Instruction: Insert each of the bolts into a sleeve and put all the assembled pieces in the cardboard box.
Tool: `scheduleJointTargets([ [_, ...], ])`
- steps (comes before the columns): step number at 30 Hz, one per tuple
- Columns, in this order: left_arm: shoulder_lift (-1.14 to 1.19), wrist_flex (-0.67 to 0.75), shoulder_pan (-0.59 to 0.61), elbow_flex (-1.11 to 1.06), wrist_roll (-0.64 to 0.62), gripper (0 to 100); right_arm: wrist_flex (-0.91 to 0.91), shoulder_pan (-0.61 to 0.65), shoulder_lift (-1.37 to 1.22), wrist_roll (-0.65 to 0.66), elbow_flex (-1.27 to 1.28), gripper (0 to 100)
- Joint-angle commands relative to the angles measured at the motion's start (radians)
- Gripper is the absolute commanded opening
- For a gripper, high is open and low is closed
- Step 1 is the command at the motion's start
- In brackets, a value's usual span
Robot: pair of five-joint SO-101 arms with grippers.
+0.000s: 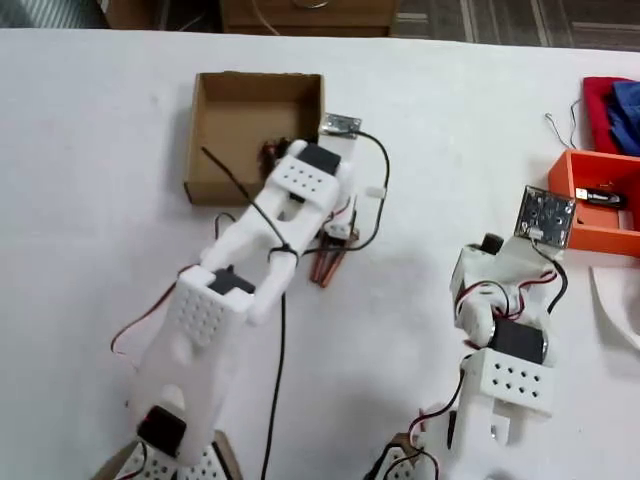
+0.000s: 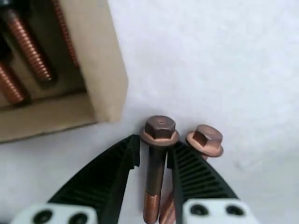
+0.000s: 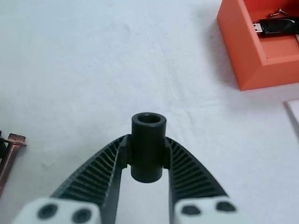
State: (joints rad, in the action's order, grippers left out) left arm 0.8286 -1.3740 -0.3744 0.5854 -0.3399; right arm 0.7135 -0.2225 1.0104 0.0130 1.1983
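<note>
A copper bolt (image 2: 160, 130) lies on the white bench (image 1: 100, 250) just outside a corner of the cardboard box (image 2: 110, 70). Its flanged hex head sticks out past the fingertips of the left hand (image 2: 153, 150). The hand straddles the shank with its ribbed black fingers (image 2: 194, 172) slightly apart: one pad sits against the shank, and a thin dark gap shows on the other side. A second bolt (image 2: 204, 140) lies just beside the first, outside the fingers, with its head level with the first one's. In the high view the pair (image 1: 328, 262) lies beside the left arm's wrist, near the box's open side. Inside the box, threaded copper shafts (image 2: 28, 46) lie next to each other on the cardboard floor.

Well apart from these, the right hand (image 3: 148, 145) is clamped on a black sleeve (image 3: 148, 151). Both pads press its sides, and its open bore points away from the wrist. Bare bench lies below it. An orange tray (image 3: 243, 51) holding a dark stick-shaped item (image 3: 275, 27) sits off to one side, and the bolts' heads (image 3: 13, 140) are on the other.
</note>
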Motion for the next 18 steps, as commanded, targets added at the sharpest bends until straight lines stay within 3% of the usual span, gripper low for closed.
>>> scheduleJointTargets([
  [1,-0.002,0.000,0.031,0.035,0.000,12,-0.018,-0.005,0.025,-0.006,-0.008,2.2],
  [6,-0.002,0.002,0.031,0.031,0.014,2,-0.018,-0.005,0.025,-0.006,-0.008,2.2],
  [12,0.000,0.000,0.029,0.027,0.152,3,-0.018,-0.005,0.025,-0.006,-0.008,2.2],
  [18,-0.014,-0.044,0.015,0.045,0.170,2,-0.018,-0.005,0.025,-0.006,-0.008,2.2],
])
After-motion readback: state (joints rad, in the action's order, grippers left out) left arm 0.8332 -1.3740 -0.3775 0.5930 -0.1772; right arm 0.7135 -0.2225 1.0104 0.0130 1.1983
